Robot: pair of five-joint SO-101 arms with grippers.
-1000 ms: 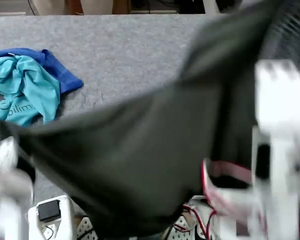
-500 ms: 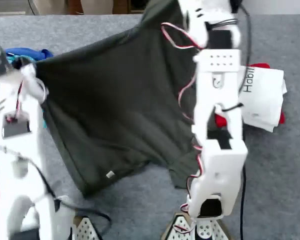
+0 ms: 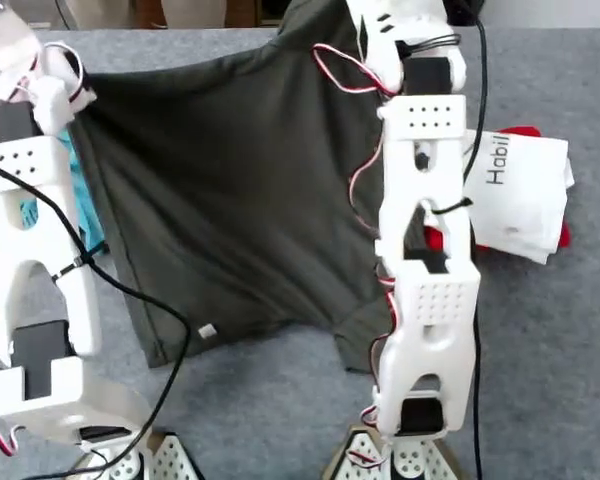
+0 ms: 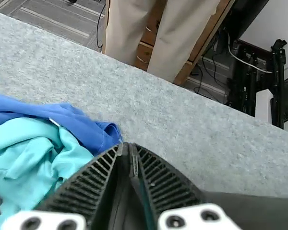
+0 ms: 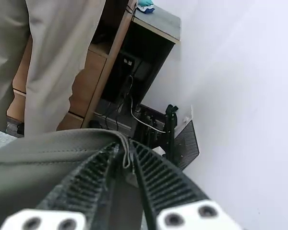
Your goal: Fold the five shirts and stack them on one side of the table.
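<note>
You are holding the dark shirt (image 3: 240,200) by its far edge with both arms, and that edge is the line the coming move is hinging on. It is running crosswise over the bench (image 3: 580,330) from the left claw (image 4: 128,152) to the right claw (image 5: 124,154). Each claw is pinching down narrow on a fold of the dark cloth, with nothing else between the jaws. From that held edge the body of the shirt is spreading back toward the arm bases, and its length is lying from left to right, with the hem at the left end and a side edge with its small tag closest to you. In the high view the right end of the edge is sitting farther back than the left end, so the shirt is hanging slightly skewed; I am judging that you will need to even the two ends before laying it down. How much of the cloth is resting on the bench I cannot tell. The folded white shirt (image 3: 525,195) is lying on the red shirt (image 3: 520,132) just beside the right arm, which is making that arm the nearer one to the stack. The loose blue shirt (image 4: 81,122) and teal shirt (image 4: 33,148) are lying crumpled close by the left claw.
</note>
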